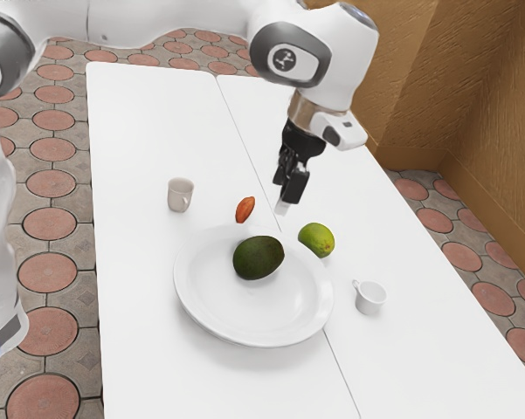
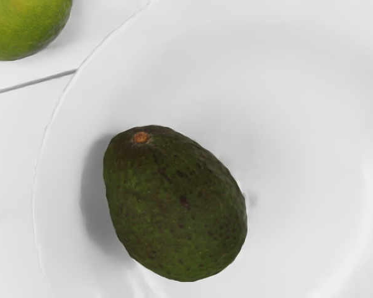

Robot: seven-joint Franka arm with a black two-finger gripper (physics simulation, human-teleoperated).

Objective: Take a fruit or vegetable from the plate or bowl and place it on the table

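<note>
Reaching for the avocado [image 1: 259, 257] is the step in hand, as I judge it: the gripper [image 1: 282, 208] hangs above the far part of the plate [image 1: 275, 307], apart from the fruit. Whether it stands wide or narrow I cannot tell, but nothing is seen in its grasp. The avocado lies on its side inside the plate, off centre toward the rim nearest the lime [image 1: 316, 240], its stem end [image 2: 141, 137] pointing roughly that way.

The lime sits outside the plate, just beside its rim, and the red-orange item [image 1: 245, 209] lies near the plate on the surface [image 1: 140, 305] too. The beige mug [image 1: 181, 194] stands beyond the plate toward the exterior view's left; the small white cup [image 1: 369, 298] stands off the plate's side toward the exterior view's right.

The next move calls for centring over the avocado, being open enough to straddle its narrower width, then coming down without pressing on the plate. Its rounded skin could roll or slip if gripped off centre. After that, it should rise clear of the plate's rim and be set gently on bare surface outside the plate.
</note>
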